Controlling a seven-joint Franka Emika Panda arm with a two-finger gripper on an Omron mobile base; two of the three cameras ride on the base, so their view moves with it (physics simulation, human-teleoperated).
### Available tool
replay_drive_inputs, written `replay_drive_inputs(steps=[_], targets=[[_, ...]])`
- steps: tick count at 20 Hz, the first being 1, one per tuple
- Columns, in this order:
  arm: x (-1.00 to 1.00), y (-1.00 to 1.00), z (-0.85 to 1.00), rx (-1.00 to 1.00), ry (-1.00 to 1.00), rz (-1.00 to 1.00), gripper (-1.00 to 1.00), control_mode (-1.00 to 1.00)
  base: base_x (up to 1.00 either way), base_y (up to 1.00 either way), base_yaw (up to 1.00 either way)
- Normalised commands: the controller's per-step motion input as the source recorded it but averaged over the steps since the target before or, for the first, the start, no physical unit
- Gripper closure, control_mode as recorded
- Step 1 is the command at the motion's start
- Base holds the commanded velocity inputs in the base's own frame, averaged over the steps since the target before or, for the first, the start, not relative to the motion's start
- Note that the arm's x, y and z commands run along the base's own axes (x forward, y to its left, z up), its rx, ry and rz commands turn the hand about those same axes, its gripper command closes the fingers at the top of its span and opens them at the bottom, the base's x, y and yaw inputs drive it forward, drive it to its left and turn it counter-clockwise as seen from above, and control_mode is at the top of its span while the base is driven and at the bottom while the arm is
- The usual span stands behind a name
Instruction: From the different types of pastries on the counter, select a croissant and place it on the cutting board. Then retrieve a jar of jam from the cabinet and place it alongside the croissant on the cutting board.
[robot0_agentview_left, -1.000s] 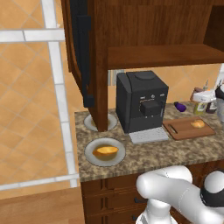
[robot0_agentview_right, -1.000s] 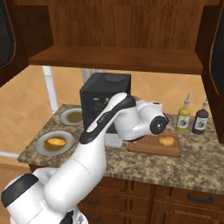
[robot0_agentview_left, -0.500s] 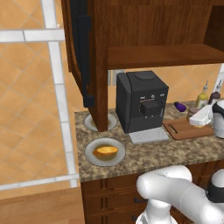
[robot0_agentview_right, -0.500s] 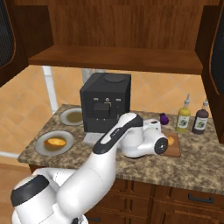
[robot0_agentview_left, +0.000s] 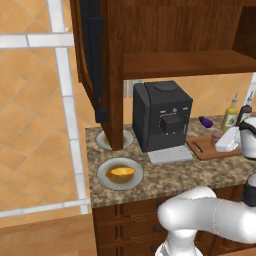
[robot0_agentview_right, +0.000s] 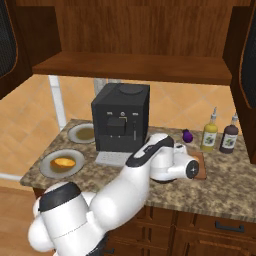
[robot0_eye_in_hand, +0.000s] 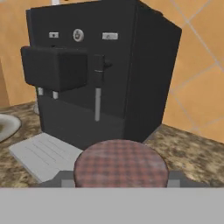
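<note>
In the hand view the jar of jam (robot0_eye_in_hand: 120, 162) is seen from above, its checked pinkish lid held between the jaws, which are closed against its two sides; a dark fingertip (robot0_eye_in_hand: 64, 180) shows at each side of the lid. The jar is held low over the speckled bench (robot0_eye_in_hand: 192, 157), just in front of the black coffee machine (robot0_eye_in_hand: 100, 65) and beside its grey drip tray (robot0_eye_in_hand: 41, 155).

In the left base view the jar (robot0_agentview_left: 218, 136) is seen to the right of the coffee machine (robot0_agentview_left: 162, 117), over the cutting board (robot0_agentview_left: 202, 148), which lies on the bench just beside the machine. To the machine's left, an orange-brown pastry (robot0_agentview_left: 121, 173) rests on a grey plate (robot0_agentview_left: 106, 176). Right of the machine and behind the board, a purple thing (robot0_agentview_right: 187, 135) and two bottles (robot0_agentview_right: 210, 135) are set on the bench.
</note>
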Motion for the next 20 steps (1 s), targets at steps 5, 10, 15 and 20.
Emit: replay_drive_inputs(steps=[5, 10, 15, 20], targets=[[0.25, -0.18, -0.48, 0.0, 0.0, 0.13, 1.0, -1.0, 0.0, 0.0, 0.0], [0.06, -0.01, -0.38, 0.0, 0.0, 0.06, 1.0, -1.0, 0.0, 0.0, 0.0], [0.18, 0.05, -0.18, 0.0, 0.0, 0.01, 1.0, -1.0, 0.0, 0.0, 0.0], [0.24, 0.2, -0.15, 0.0, 0.0, 0.02, 1.0, -1.0, 0.0, 0.0, 0.0]])
